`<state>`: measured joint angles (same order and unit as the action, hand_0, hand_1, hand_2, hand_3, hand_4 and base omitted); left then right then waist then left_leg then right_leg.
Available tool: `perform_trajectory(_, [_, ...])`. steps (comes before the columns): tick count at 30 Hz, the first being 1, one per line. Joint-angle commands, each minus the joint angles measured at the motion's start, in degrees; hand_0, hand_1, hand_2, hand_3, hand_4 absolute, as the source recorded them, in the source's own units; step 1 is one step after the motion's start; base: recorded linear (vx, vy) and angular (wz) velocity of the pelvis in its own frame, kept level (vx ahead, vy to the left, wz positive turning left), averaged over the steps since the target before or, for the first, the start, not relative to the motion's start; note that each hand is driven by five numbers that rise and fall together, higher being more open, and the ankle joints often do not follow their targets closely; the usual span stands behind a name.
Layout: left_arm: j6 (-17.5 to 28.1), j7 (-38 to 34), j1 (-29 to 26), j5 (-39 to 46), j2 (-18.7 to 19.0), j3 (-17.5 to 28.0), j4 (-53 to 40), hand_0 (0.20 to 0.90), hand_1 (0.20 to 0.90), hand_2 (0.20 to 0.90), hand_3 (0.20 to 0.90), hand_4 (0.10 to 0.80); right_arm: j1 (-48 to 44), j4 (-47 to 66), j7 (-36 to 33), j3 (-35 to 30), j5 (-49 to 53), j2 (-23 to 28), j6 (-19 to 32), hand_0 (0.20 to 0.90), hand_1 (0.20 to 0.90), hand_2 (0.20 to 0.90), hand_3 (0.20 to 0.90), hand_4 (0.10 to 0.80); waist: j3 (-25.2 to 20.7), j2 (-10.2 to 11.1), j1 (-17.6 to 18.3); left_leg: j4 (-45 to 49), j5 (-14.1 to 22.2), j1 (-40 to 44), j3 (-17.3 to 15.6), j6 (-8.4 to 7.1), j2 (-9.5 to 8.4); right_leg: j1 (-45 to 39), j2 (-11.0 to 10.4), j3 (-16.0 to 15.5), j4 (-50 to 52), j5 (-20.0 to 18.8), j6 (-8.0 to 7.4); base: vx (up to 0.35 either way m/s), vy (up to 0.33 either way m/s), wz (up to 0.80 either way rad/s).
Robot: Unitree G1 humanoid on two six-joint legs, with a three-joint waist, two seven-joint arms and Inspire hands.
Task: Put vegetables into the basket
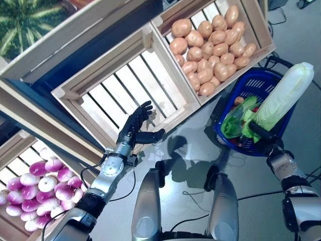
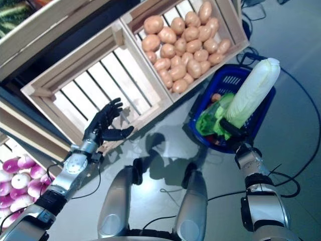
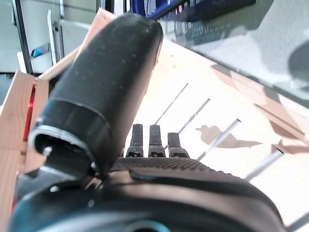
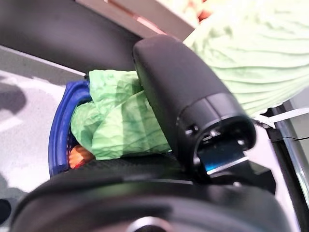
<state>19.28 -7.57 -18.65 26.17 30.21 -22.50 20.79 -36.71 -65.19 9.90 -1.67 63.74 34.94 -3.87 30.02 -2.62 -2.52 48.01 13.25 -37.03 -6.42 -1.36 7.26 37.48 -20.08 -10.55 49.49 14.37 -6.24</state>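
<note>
Left eye view: the right hand (image 1: 264, 134) grips the leafy end of a napa cabbage (image 1: 284, 96), fingers curled round it. The cabbage stands tilted over the blue basket (image 1: 249, 83), its pale end rising past the basket's far rim. The basket sits on the floor (image 1: 200, 150) beside the near right corner of the potato crate (image 1: 261, 30), which is full of potatoes (image 1: 213, 45). The left hand (image 1: 136, 125) hovers at the near edge of the empty slatted crate (image 1: 125, 85), fingers spread and straight, thumb out, holding nothing. Purple onions (image 1: 42, 193) fill a crate at the lower left.

Right eye view: green leaves (image 2: 213, 120) and a small orange item (image 2: 215, 97) lie inside the basket.

Left wrist view: straight fingers (image 3: 153, 141) extend over the crate slats.

Right wrist view: the thumb (image 4: 186, 104) presses against the cabbage above the basket rim
</note>
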Motion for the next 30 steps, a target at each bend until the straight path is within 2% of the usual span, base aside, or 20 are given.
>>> perform_trajectory(1, [7.4, -2.4, -4.9, 1.8, 0.9, -1.2, -8.6, 0.9, 0.9, 0.9, 0.9, 0.8, -7.5, -1.2, -0.5, -0.3, 1.6, 7.7, 1.2, 0.3, 0.3, 0.3, 0.3, 0.4, -0.2, -1.0, 0.0, 8.0, 5.5, -1.0, 2.4, -1.35, 1.37, -1.0, -0.7, 0.7, 3.8, -1.9, 3.53, 0.04, -0.023, 0.02])
perform_trajectory(2, [7.4, -2.7, -5.1, 1.9, 1.0, -1.6, -8.9, 0.9, 0.9, 0.9, 0.9, 0.8, -8.1, -1.4, -0.7, 0.0, 1.4, 8.0, 0.7, 0.3, 0.3, 0.3, 0.3, 0.4, -0.3, -1.4, 0.0, 9.9, 7.5, -1.4, 2.9, -1.67, 1.44, -0.2, -0.5, 1.5, 5.7, -0.1, 3.09, -0.039, -0.021, -0.01])
perform_trajectory(4, [7.4, -3.2, -5.3, 2.0, 1.0, -2.0, -9.3, 0.9, 0.9, 0.9, 0.9, 0.8, -8.9, -2.1, -0.6, 0.6, 1.1, 8.4, -0.2, 0.3, 0.3, 0.3, 0.3, 0.4, -0.3, -1.7, 0.1, 11.3, 8.2, -2.7, 3.3, -1.53, 1.43, 1.5, -0.5, 2.1, 7.3, 0.5, 3.31, 0.024, -0.01, -0.01])
perform_trajectory(5, [7.4, -3.3, -5.4, 2.1, 0.9, -2.1, -9.2, 0.9, 0.9, 0.9, 0.9, 0.8, -9.2, -2.8, -2.1, 0.7, 1.0, 8.6, -0.7, 0.524, 0.524, 0.524, 0.524, 0.549, -0.3, -1.9, 0.2, 12.2, 8.6, -3.3, 3.2, -1.3, 1.39, 2.3, -0.5, 2.2, 8.4, 1.0, 3.62, 0.0, 0.0, 0.0])
perform_trajectory(6, [7.5, -3.3, -5.4, 2.2, 0.9, -2.1, -9.2, 0.9, 0.9, 0.9, 0.9, 0.8, -9.4, -2.8, -2.3, 0.8, 0.9, 8.7, -1.0, 0.9, 0.9, 0.9, 0.9, 0.8, -0.3, -1.9, 0.2, 12.4, 8.7, -3.4, 3.2, -1.3, 1.4, 2.5, -0.5, 2.3, 8.7, 1.1, 3.65, 0.0, 0.0, 0.0])
perform_trajectory(13, [7.3, -4.4, -5.0, 2.7, 2.0, -2.7, -9.7, 0.9, 0.9, 0.9, 0.9, 0.8, -9.0, -5.0, -1.9, -0.2, 0.3, 10.3, -2.1, 0.9, 0.9, 0.9, 0.9, 0.8, -0.3, -2.0, 0.0, 14.4, 9.6, -4.4, 3.8, -0.97, 1.26, 4.0, -0.3, 2.2, 11.1, 2.3, 4.1, 0.007, -0.012, 0.02])
perform_trajectory(20, [7.3, -3.9, -4.4, 3.1, 2.9, -2.9, -10.8, 0.9, 0.9, 0.9, 0.9, 0.8, -7.4, -5.0, -1.3, -1.6, 0.5, 11.2, -2.9, 0.9, 0.9, 0.9, 0.9, 0.8, -0.3, -1.4, -0.2, 12.9, 8.5, -2.6, 3.8, -1.17, 1.46, 2.3, 0.1, 1.9, 10.0, 1.7, 3.83, 0.0, 0.0, 0.0])
perform_trajectory(23, [7.8, -3.6, -4.2, 3.5, 3.4, -3.0, -10.2, 0.9, 0.9, 0.9, 0.9, 0.8, -6.8, -5.2, -1.4, -1.7, 0.3, 11.1, -2.5, 0.9, 0.9, 0.9, 0.9, 0.8, -0.6, -1.0, -0.4, 11.2, 7.3, -1.3, 3.7, -1.34, 1.68, 0.9, 0.2, 1.5, 8.6, 1.0, 3.65, -0.024, 0.003, 0.01])
perform_trajectory(24, [7.8, -3.4, -4.3, 3.5, 3.5, -2.9, -10.1, 0.9, 0.9, 0.9, 0.9, 0.8, -6.7, -5.1, -1.7, -1.7, 0.3, 11.1, -2.5, 0.9, 0.9, 0.9, 0.9, 0.8, -0.6, -0.8, -0.5, 9.9, 5.5, -1.2, 3.4, -1.04, 1.71, 0.7, 0.2, 1.0, 7.3, -0.5, 4.17, -0.067, 0.009, 0.02])
perform_trajectory(28, [7.8, -2.9, -4.0, 3.8, 3.7, -2.6, -10.0, 0.9, 0.9, 0.9, 0.9, 0.8, -5.9, -5.0, -1.7, -1.9, 0.7, 10.3, -2.6, 0.9, 0.9, 0.9, 0.9, 0.8, -1.3, -0.3, -0.7, 6.9, 4.3, 1.2, 3.0, -1.21, 2.2, -1.7, 0.4, 0.5, 5.1, -1.4, 3.9, -0.014, 0.007, 0.02])
perform_trajectory(30, [7.8, -2.2, -3.6, 4.0, 3.9, -2.3, -9.8, 0.9, 0.9, 0.9, 0.9, 0.8, -4.8, -5.0, -1.5, -2.0, 1.1, 9.3, -2.9, 0.9, 0.9, 0.9, 0.9, 0.8, -2.5, 0.3, -0.9, 2.4, 2.7, 4.8, 2.2, -1.44, 2.73, -5.3, 0.7, -0.2, 1.4, -2.6, 3.48, 0.045, 0.029, -0.04])
